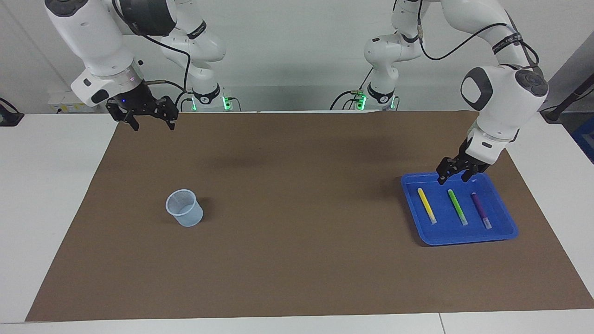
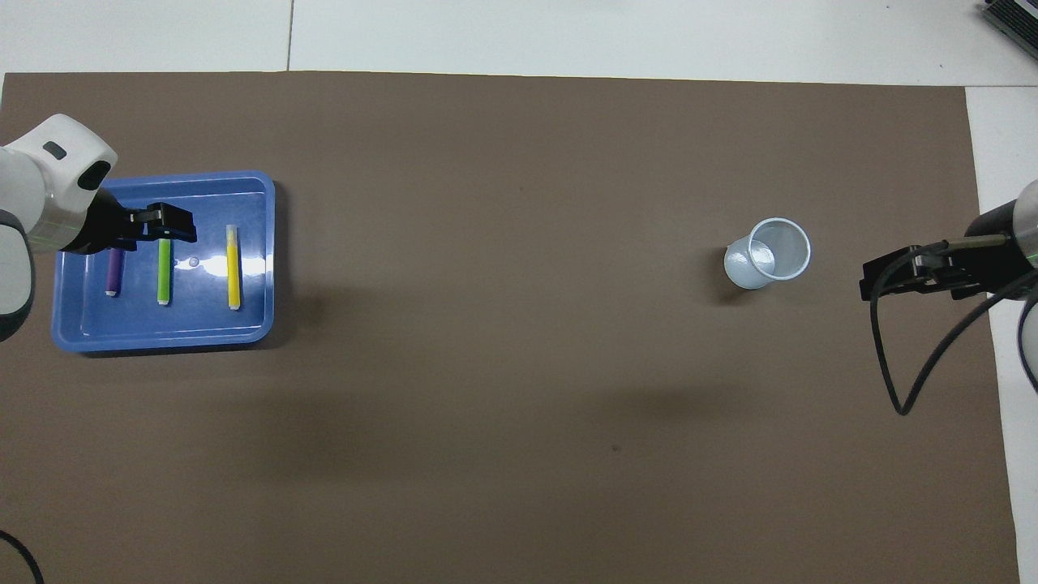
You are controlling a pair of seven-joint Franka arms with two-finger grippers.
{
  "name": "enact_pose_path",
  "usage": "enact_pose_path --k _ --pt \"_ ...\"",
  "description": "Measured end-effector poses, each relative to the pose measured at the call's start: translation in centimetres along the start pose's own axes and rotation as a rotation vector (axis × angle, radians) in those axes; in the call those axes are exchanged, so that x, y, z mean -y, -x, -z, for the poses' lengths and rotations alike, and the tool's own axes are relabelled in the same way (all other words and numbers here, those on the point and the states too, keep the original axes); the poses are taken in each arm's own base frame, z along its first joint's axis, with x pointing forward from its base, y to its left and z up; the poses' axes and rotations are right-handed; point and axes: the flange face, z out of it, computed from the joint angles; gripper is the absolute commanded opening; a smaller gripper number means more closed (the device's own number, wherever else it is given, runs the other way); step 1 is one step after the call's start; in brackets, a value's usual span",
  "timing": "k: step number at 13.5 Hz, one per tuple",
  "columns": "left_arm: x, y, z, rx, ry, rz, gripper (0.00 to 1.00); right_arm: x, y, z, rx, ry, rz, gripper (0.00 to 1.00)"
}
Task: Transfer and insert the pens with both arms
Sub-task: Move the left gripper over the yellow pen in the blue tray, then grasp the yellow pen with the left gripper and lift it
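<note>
We see the left gripper [image 1: 450,176] hanging over the blue tray [image 1: 503,232], fingers apart and empty, apparently lined up on the green pen [image 1: 457,207] — between the yellow pen [image 1: 426,205] and purple pen [image 1: 481,210]. The right gripper [image 1: 148,118] waits open near the cup [image 1: 184,208]. The brown-matted surface [image 1: 297,260] fronts a plain white wall.

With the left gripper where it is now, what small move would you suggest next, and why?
Probably lower the left gripper, open, onto the green pen. It hangs over the tray half farther from the robots, above that pen's end, touching nothing. All three pens lie in the tray; the cup holds none. The right gripper waits, open.
</note>
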Motion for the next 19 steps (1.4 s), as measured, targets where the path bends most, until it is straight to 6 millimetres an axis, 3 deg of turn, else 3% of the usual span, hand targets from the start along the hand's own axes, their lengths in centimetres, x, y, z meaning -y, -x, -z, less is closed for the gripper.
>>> enact_pose_path --k 6,10,13,19 --pt "0.5 -1.5 -6.1 -0.002 0.009 0.009 0.79 0.0 0.2 -0.1 0.009 0.001 0.0 1.0" --pt "0.8 -2.0 -9.7 0.007 0.014 0.015 0.74 -2.3 0.9 0.1 0.028 -0.002 -0.043 1.0" --pt "0.8 -1.7 -11.3 0.016 0.015 0.015 0.7 -5.1 1.0 0.1 0.028 -0.008 -0.047 1.0" --pt "0.3 -0.5 -13.2 0.032 0.014 0.008 0.63 -5.6 3.8 2.2 0.045 -0.008 0.013 1.0"
